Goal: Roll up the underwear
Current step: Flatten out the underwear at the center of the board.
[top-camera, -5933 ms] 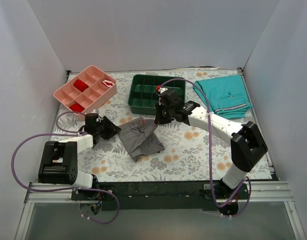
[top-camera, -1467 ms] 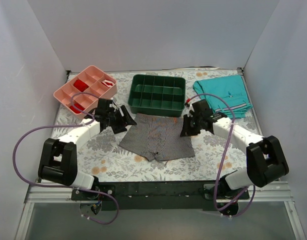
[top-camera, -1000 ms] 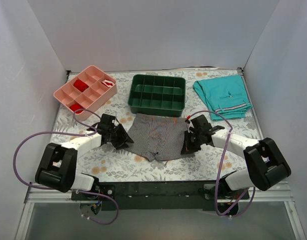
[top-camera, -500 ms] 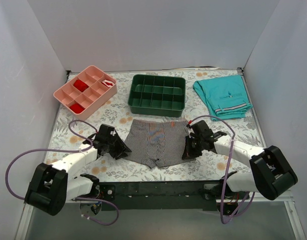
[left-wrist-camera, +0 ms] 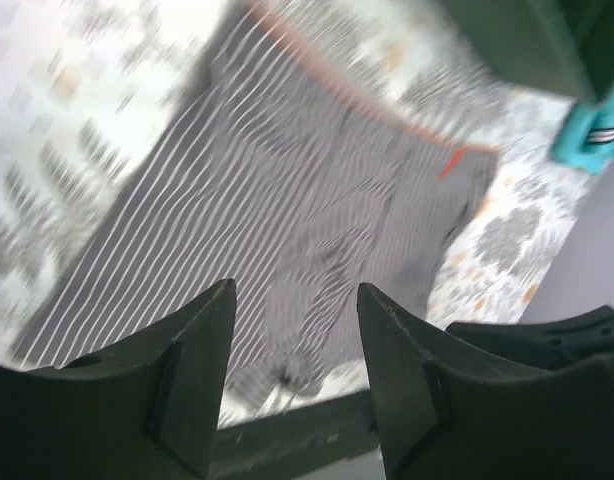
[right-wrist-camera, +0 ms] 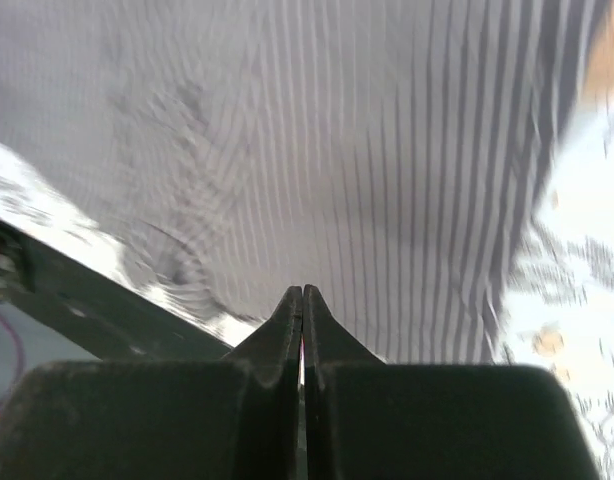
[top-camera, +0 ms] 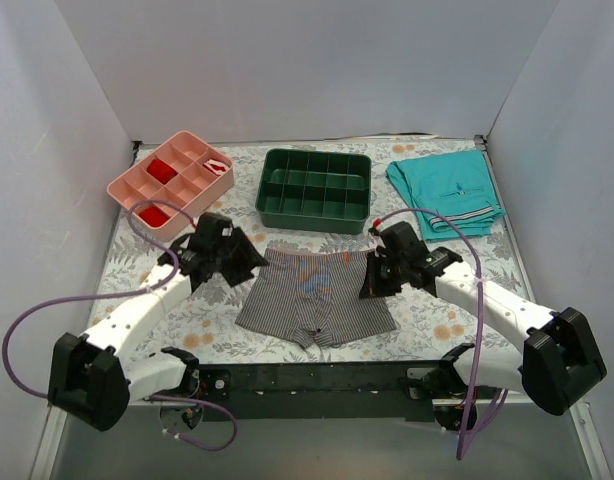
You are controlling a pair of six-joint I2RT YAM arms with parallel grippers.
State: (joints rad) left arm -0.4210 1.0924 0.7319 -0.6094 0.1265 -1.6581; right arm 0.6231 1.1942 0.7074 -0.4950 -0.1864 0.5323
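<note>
Both hands have drawn back toward 12 o'clock in the last half second, and the underwear (top-camera: 317,300) now lies wider and flatter than it did. At 10 o'clock on the tabletop (top-camera: 217,335) sits a pink plastic tray (top-camera: 115,187) of small compartments, a few with red things in them. Next comes the left hand (top-camera: 249,262), over the garment's 10 o'clock corner. Its wrist view shows its fingers (left-wrist-camera: 192,370) well apart and gripping nothing, the striped cloth (left-wrist-camera: 287,180) lying below them. The garment lies just toward 6 o'clock from the tabletop's middle, its orange-edged waistband toward 12 and its short legs toward 6. It is thin grey cloth with fine pinstripes, limp, lightly rippled near the crotch. Beyond it at 12 o'clock is a stiff dark green tray (top-camera: 314,154) with a grid of dividers. The right hand (top-camera: 372,283) is at the garment's 3 o'clock edge with its fingers (right-wrist-camera: 287,330) pressed together. Whether they pinch any cloth (right-wrist-camera: 317,130) I cannot tell. Folded teal shorts (top-camera: 447,190) lie at 2 o'clock. Spreading looks finished and rolling not yet begun. The next move probably calls for gripping one edge at both ends and turning it over evenly, since such thin fabric will likely bunch or slip.
</note>
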